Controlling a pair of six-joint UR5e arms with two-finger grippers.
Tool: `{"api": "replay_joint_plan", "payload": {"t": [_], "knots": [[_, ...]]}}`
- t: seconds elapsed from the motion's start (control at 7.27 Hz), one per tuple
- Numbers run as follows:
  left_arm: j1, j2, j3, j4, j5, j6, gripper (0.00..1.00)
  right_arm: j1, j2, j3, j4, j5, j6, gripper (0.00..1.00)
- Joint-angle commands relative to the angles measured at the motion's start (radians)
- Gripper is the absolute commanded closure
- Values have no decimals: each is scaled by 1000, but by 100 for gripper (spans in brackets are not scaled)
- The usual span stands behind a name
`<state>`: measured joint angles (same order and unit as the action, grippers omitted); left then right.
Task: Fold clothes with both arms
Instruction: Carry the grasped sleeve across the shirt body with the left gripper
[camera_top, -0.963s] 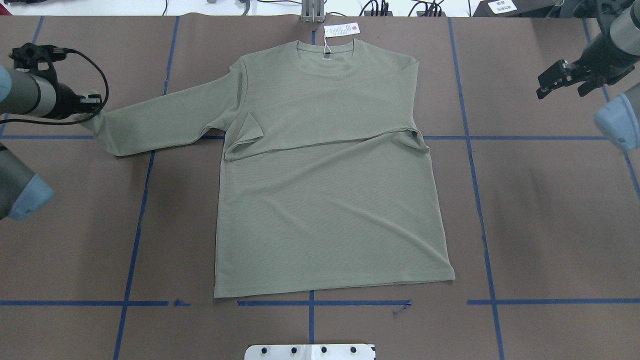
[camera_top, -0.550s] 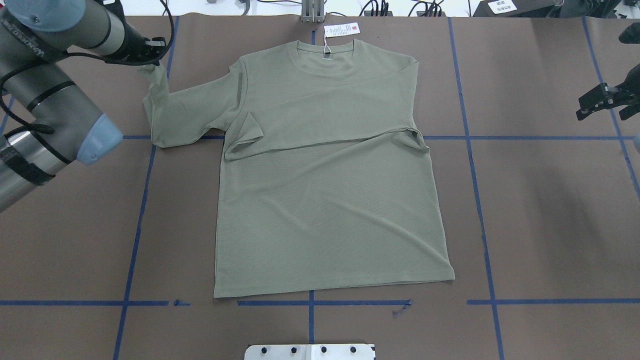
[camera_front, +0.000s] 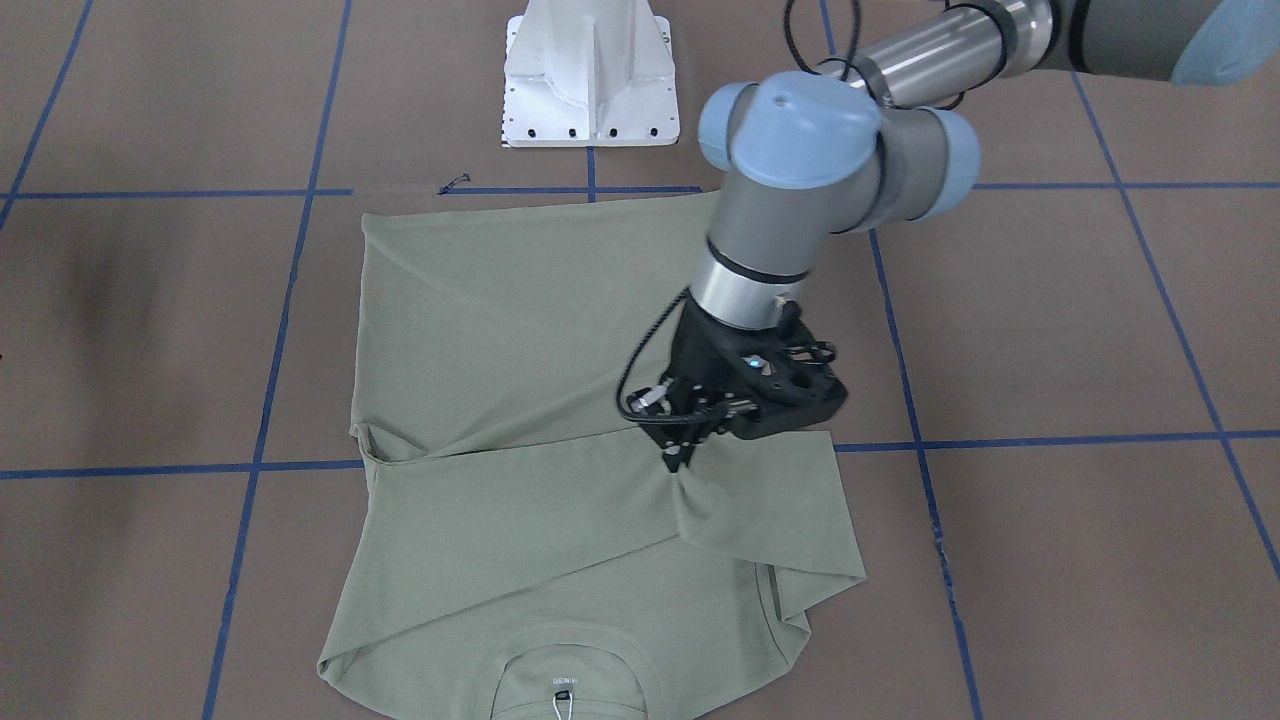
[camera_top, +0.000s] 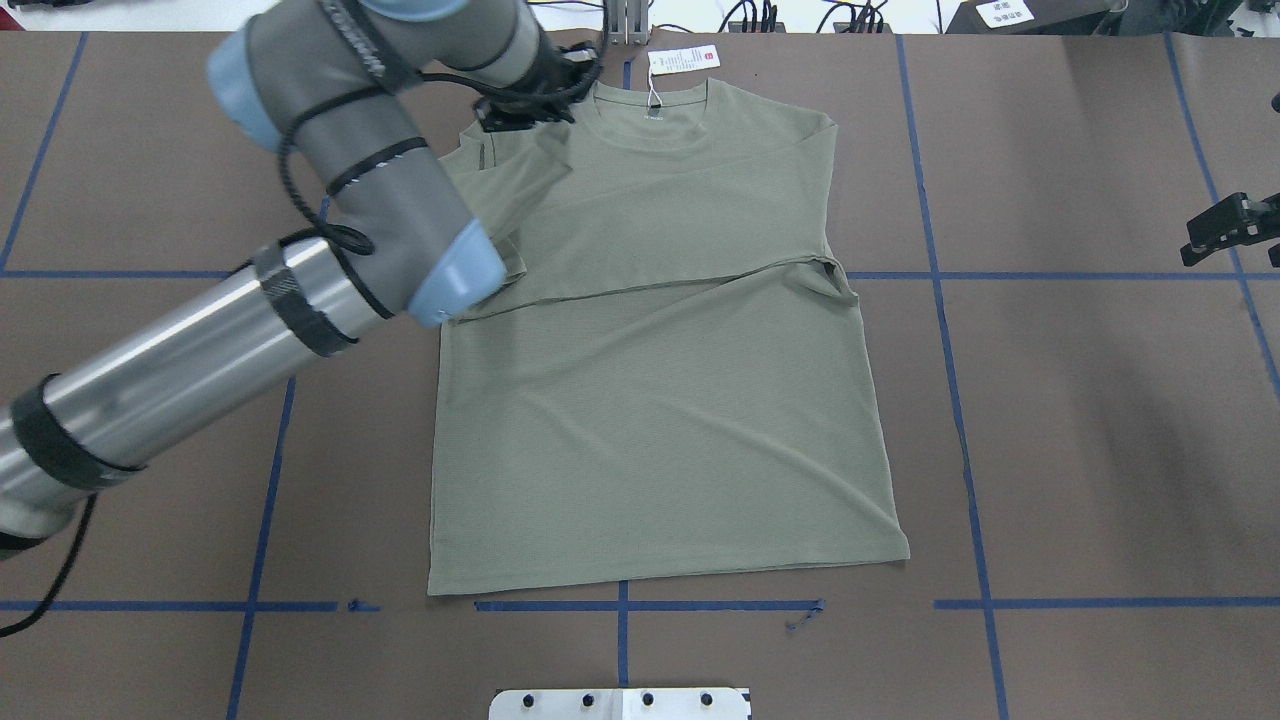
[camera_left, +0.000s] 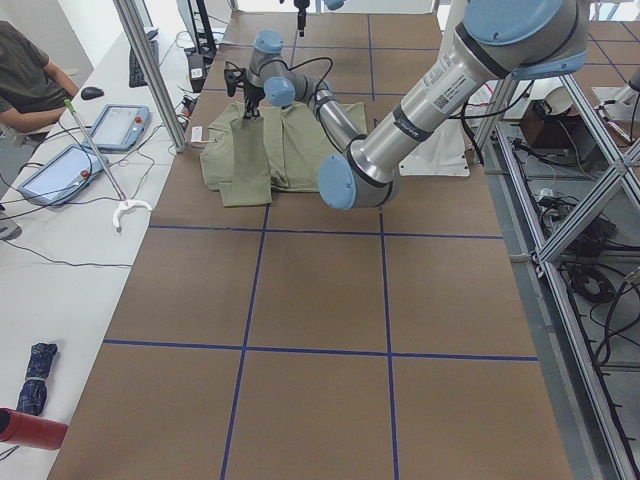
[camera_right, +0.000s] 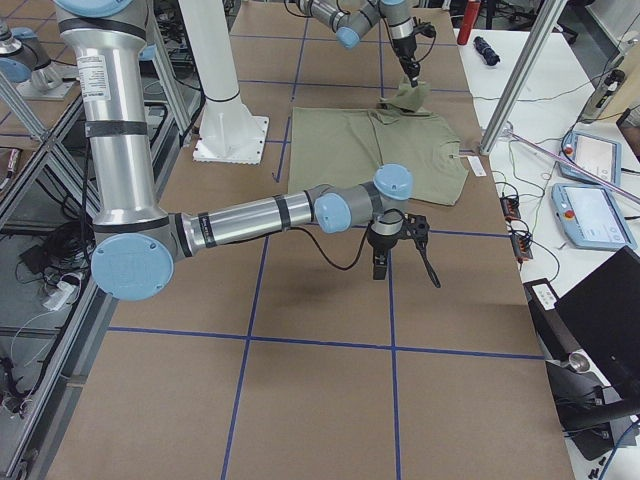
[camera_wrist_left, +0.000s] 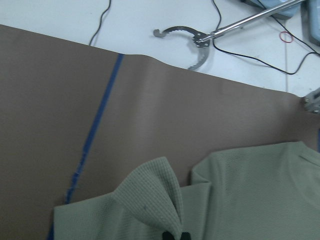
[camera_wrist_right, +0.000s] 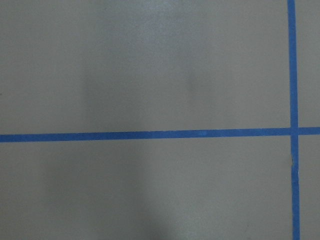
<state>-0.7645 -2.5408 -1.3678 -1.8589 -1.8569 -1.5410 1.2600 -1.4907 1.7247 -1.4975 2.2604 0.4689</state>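
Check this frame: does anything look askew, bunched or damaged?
No damage shows. The shirt lies slightly askew: its hem slants against the blue tape line. The left gripper pinches the sleeve, bunching fabric there.

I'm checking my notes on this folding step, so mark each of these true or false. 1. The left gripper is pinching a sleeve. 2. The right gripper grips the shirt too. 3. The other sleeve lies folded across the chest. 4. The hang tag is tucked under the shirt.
1. True. The left gripper has its fingers shut on a sleeve, held over the shirt.
2. False. The right gripper is open over the bare table, well off to the shirt's side, and holds nothing.
3. True. The other sleeve lies flat across the chest.
4. False. The hang tag lies in plain view on the table just beyond the collar.
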Motion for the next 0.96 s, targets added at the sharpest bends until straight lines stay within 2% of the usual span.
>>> {"api": "replay_joint_plan", "payload": {"t": [0.0,0.14,0.28,0.55,0.69,0.83], "knots": [[141,-149,152,-85,65,-190,100,1,-6,3,-1,-1,1,0],[161,-162,264,-240,103,-236,100,1,-6,-2,-1,-1,1,0],[174,-179,329,-300,107,-251,100,-1,-6,-7,-1,-4,1,0],[191,-188,331,-303,128,-252,100,-1,-3,-7,-1,-7,2,0],[224,-203,340,-301,163,-270,100,-1,-3,-7,-1,-7,2,0],[291,-237,378,-304,245,-331,100,-1,0,-7,-3,-7,10,0]]}}
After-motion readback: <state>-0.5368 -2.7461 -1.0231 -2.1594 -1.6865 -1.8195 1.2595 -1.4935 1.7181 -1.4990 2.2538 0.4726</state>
